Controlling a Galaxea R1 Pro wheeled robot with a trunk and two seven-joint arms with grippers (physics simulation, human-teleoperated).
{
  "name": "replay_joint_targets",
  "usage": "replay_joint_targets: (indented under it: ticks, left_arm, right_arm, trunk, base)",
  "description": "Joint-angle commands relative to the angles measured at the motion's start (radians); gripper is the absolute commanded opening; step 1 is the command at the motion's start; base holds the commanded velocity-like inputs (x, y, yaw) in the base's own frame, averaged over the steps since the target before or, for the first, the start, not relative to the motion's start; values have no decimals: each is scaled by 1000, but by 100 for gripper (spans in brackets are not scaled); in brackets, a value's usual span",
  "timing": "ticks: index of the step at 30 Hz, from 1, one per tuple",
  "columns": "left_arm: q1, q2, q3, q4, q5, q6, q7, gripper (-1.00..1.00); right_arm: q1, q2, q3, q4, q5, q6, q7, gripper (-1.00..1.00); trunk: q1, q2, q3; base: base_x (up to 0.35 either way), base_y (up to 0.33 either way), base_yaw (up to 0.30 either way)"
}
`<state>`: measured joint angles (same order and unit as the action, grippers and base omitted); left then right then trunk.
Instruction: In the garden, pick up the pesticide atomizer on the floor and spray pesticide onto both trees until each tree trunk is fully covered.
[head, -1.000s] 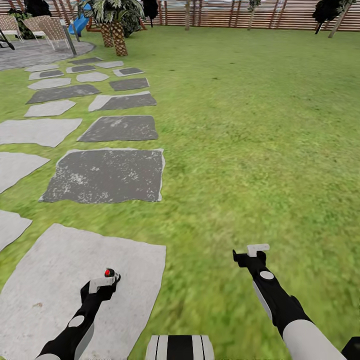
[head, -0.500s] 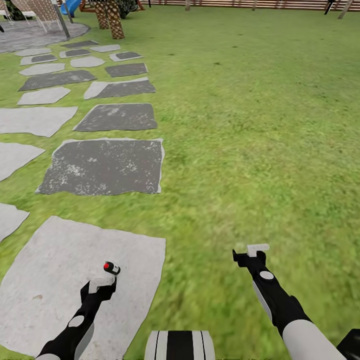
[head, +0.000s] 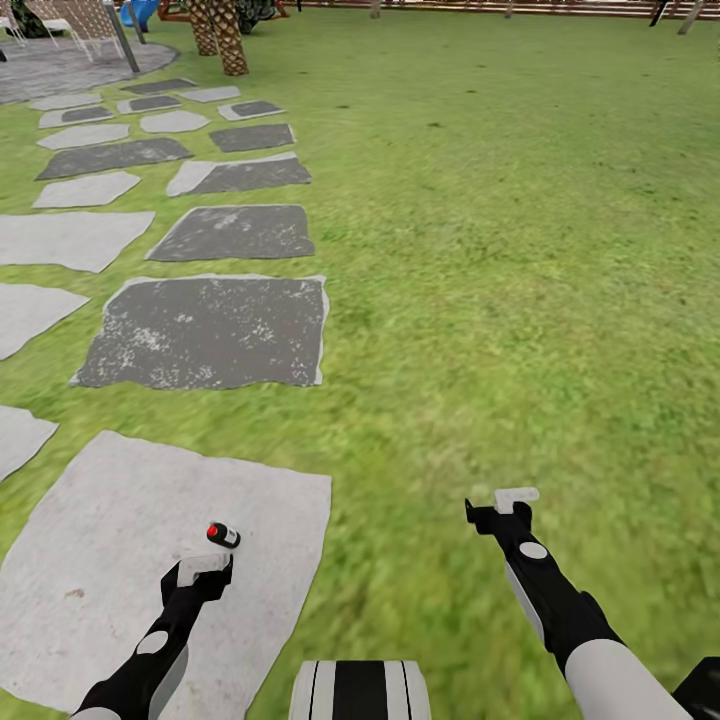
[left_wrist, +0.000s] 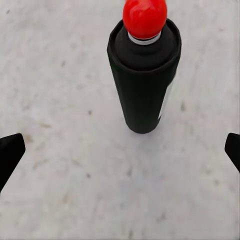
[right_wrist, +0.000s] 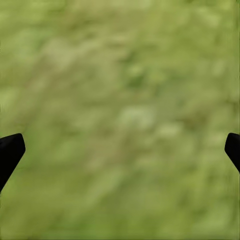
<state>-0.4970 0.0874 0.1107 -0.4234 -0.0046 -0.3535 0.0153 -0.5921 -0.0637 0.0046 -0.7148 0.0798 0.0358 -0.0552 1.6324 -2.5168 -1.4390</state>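
Pesticide atomizer (head: 223, 535) stood upright on a pale stepping stone (head: 120, 560) in the head view, just beyond our left gripper (head: 205, 567), well apart from the right gripper (head: 515, 497). Through the left wrist view, it (left_wrist: 144, 75) lay straight ahead between wide-spread fingers (left_wrist: 10, 152) (nothing held). Our right wrist view had fingers (right_wrist: 10, 150) equally wide over grass (right_wrist: 120, 110).

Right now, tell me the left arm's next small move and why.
Probably ease the left gripper forward and down toward the pesticide atomizer. The bottle stands upright on the pale stepping stone just ahead of the gripper, and in the left wrist view it sits centred between the wide-open fingertips, beyond them and untouched. Closing now would likely grasp nothing.
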Motion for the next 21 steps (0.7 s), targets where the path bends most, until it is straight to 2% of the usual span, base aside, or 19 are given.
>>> replay_joint_targets:
  ticks: [1,21]
  left_arm:
    - [0,0,0,0,0,0,0,100]
    - [0,0,1,0,0,-1,0,100]
  right_arm:
    - [0,0,0,0,0,0,0,100]
    - [0,1,0,0,0,1,0,100]
  trunk:
    - [0,0,0]
    - [0,0,1]
  base:
    - [0,0,0]
    - [56,0,0]
